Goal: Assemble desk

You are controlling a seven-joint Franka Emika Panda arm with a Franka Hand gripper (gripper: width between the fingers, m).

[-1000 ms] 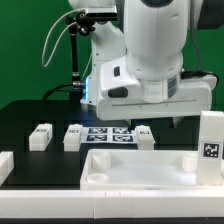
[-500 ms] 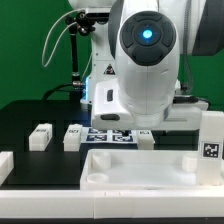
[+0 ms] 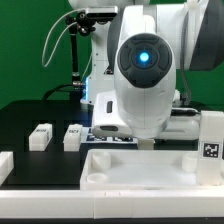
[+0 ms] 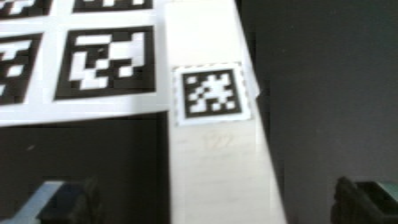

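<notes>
The desk panel (image 3: pixel 130 196), a wide white rimmed tray, lies at the front. Two small white legs (image 3: pixel 40 136) (image 3: pixel 73 136) stand behind it toward the exterior view's left. A third leg (image 3: pixel 5 165) sits at the left edge, and a fourth (image 3: pixel 210 146) with a tag stands upright at the right. In the wrist view another white tagged leg (image 4: pixel 217 150) lies between my fingers (image 4: pixel 54 200). My gripper (image 4: pixel 214 202) is open and straddles this leg with gaps on both sides. In the exterior view the arm's body hides the gripper.
The marker board (image 4: pixel 89 50) lies on the black table right beside the leg under the gripper. The large white arm (image 3: pixel 145 70) fills the middle of the exterior view. A green backdrop and cables stand behind.
The arm has swung and come down over the marker board area. It now partly hides the board and the leg beside it in the exterior view. The parts have not moved.
</notes>
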